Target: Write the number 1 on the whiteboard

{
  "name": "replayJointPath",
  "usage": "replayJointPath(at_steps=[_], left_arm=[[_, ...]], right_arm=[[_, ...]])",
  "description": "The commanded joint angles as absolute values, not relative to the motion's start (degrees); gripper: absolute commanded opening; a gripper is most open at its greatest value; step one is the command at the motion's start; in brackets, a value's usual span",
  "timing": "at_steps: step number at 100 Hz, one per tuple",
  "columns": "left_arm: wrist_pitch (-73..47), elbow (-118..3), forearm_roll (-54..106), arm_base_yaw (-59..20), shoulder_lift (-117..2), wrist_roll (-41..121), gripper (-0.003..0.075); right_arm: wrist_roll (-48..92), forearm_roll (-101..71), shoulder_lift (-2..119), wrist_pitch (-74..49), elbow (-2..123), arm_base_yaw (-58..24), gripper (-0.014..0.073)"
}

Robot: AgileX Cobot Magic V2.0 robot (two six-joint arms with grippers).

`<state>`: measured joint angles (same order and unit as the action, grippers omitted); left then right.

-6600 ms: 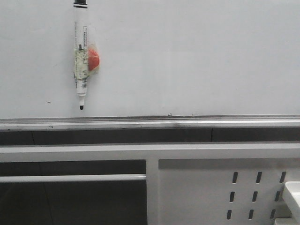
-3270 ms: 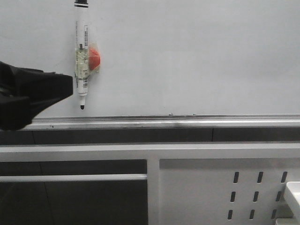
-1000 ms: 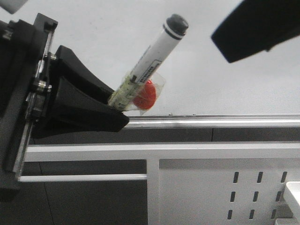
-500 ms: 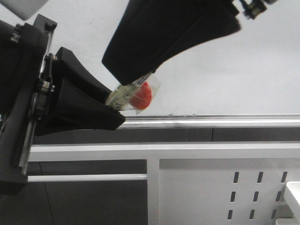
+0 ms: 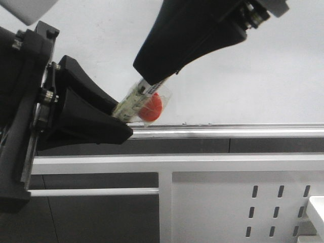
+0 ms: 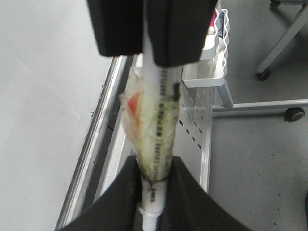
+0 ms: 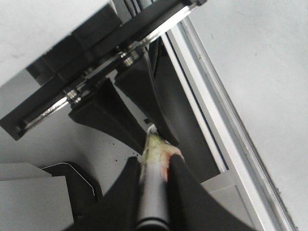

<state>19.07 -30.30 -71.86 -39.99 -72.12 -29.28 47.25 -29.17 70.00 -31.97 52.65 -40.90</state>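
Observation:
The white marker (image 5: 135,98) with a red knob (image 5: 151,108) is tilted in front of the whiteboard (image 5: 253,66). My left gripper (image 5: 123,117) is shut on the marker's lower, tip end. My right gripper (image 5: 157,76) reaches in from the upper right and is shut on the marker's upper, cap end. In the left wrist view the marker (image 6: 159,120) runs from my left gripper (image 6: 153,166) up into the right gripper's fingers (image 6: 178,33). In the right wrist view my right gripper (image 7: 155,161) clamps the white barrel by the dark cap (image 7: 153,197). No number 1 shows on the board.
A silver rail (image 5: 228,130) edges the whiteboard below. Under it is a white perforated frame panel (image 5: 273,202) and a white tray corner (image 5: 316,207). A white wire basket (image 6: 211,62) and a stand's caster wheel (image 6: 293,113) show in the left wrist view.
My right gripper came down from the upper right and closed over the marker's cap end. My left gripper still holds the tilted marker in about the same place.

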Motion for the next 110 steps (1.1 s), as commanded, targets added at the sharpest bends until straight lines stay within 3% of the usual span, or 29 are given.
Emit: replayJointPath(at_steps=[1, 6, 13, 25, 34, 52, 72, 83, 95, 110], left_arm=[[21.8, -32.3, -68.8, -40.2, -70.6, -29.0, -0.0008], [21.8, -32.3, -68.8, -40.2, -70.5, -29.0, 0.0022], [21.8, -32.3, -68.8, -40.2, -69.9, -29.0, 0.0124], [24.4, -32.3, -67.4, -40.2, -68.2, -29.0, 0.0386], [24.5, -32.3, -62.3, -40.2, -66.3, -29.0, 0.0456], [23.4, -32.3, -54.8, -40.1, -61.2, -29.0, 0.0427], [23.5, -31.5, -45.1, -39.3, -54.8, -29.0, 0.0315], [24.8, -29.5, -42.4, -37.4, -51.7, -29.0, 0.0204], [27.0, -25.6, -37.3, -34.4, -50.0, -29.0, -0.0021], [37.6, -18.6, -18.2, -29.8, -50.6, -28.5, -0.0020]], right_arm=[[47.5, -30.6, 69.3, -33.6, 54.3, -41.3, -0.0071], [47.4, -30.6, 69.3, -33.5, 54.3, -41.3, -0.0071], [47.4, -30.6, 69.1, -32.9, 54.5, -41.3, -0.0071], [47.4, -30.6, 67.6, -29.4, 54.5, -41.3, -0.0071], [47.4, -30.5, 65.3, -26.8, 54.5, -41.3, -0.0071], [47.4, -30.3, 59.5, -26.2, 52.3, -39.7, -0.0069], [46.8, -30.3, 52.4, -23.6, 46.4, -36.2, -0.0069], [45.5, -30.3, 49.8, -20.8, 42.4, -33.6, -0.0069], [45.5, -31.3, 46.9, -15.3, 39.8, -33.1, -0.0069], [45.5, -31.3, 45.7, -14.3, 37.9, -33.1, -0.0069]])
